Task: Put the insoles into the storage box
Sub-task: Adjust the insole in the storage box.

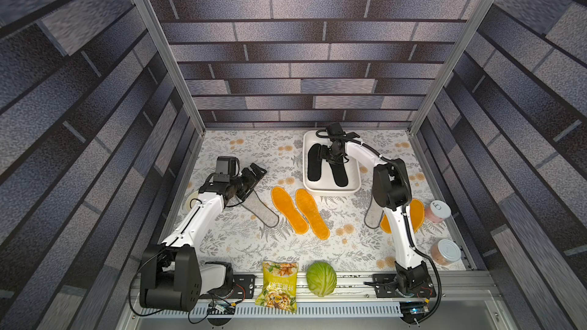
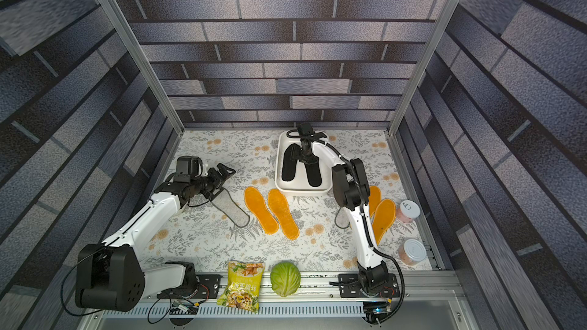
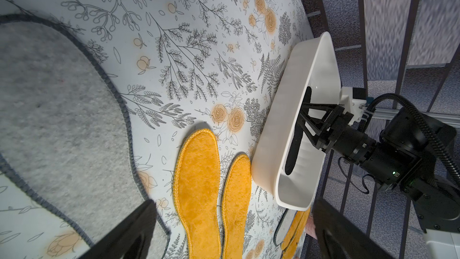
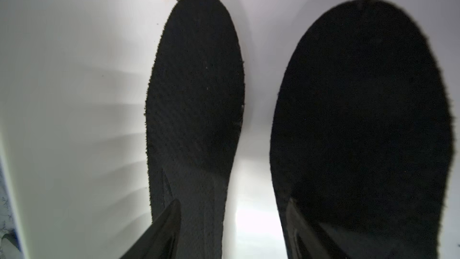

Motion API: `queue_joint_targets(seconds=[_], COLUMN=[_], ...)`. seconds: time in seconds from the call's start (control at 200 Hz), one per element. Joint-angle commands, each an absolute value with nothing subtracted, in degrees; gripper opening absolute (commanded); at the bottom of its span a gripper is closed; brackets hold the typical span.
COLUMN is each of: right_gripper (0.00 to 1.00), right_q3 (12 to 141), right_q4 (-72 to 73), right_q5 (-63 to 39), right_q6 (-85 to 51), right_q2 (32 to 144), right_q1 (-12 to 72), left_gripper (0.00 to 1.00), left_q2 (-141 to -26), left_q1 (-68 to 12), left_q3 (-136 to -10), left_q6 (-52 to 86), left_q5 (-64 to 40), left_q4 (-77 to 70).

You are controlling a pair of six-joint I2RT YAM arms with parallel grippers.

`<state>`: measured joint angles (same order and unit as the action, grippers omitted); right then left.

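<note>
The white storage box (image 1: 330,190) (image 2: 301,189) stands at the back of the table with two black insoles (image 1: 314,163) (image 1: 340,176) lying side by side in it. My right gripper (image 1: 328,157) (image 4: 233,200) hangs open just above them, its fingers spread over both black insoles (image 4: 196,83) (image 4: 361,108), gripping neither. On the table lie a grey insole (image 1: 263,211) (image 3: 62,120) and two orange insoles (image 1: 287,209) (image 1: 313,214). More orange insoles (image 1: 417,214) and a grey one (image 1: 370,217) are partly hidden by the right arm. My left gripper (image 1: 257,171) (image 3: 232,205) is open and empty above the grey insole's far end.
A snack bag (image 1: 279,287) and a green cabbage (image 1: 321,278) sit at the front edge. Two lidded jars (image 1: 440,211) (image 1: 446,250) stand along the right side. A small round cream object (image 1: 190,203) peeks out behind the left arm.
</note>
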<state>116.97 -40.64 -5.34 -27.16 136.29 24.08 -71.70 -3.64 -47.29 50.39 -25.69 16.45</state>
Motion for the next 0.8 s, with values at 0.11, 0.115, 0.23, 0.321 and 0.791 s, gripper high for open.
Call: queue_joint_targets(seconds=[0.11, 0.115, 0.23, 0.321, 0.791], right_gripper=[0.68, 0.68, 0.68, 0.68, 0.68], right_q3=[118.55, 118.56, 119.30, 120.50, 122.74], right_q4=[-43.14, -43.10, -43.30, -43.55, -41.16], right_q5=[-6.21, -6.22, -6.57, -6.72, -10.68], right_q6=[-27.42, -27.42, -27.72, -27.70, -26.94], right_q2=[138.07, 138.07, 138.97, 139.93, 139.57], right_q1=[23.96, 23.98, 23.66, 23.14, 20.26], left_gripper=[1.00, 1.00, 1.00, 1.00, 1.00], left_q2=[-70.79, -70.77, -70.60, -70.73, -71.42], left_q1=[-3.34, -3.34, -3.34, -3.34, -3.34], left_q3=[-47.30, -47.29, -47.20, -47.20, -47.46], left_q6=[49.45, 49.47, 49.38, 49.31, 49.58], left_q5=[-25.66, -25.66, -25.58, -25.41, -25.31], left_q4=[17.95, 18.07, 18.02, 17.92, 17.92])
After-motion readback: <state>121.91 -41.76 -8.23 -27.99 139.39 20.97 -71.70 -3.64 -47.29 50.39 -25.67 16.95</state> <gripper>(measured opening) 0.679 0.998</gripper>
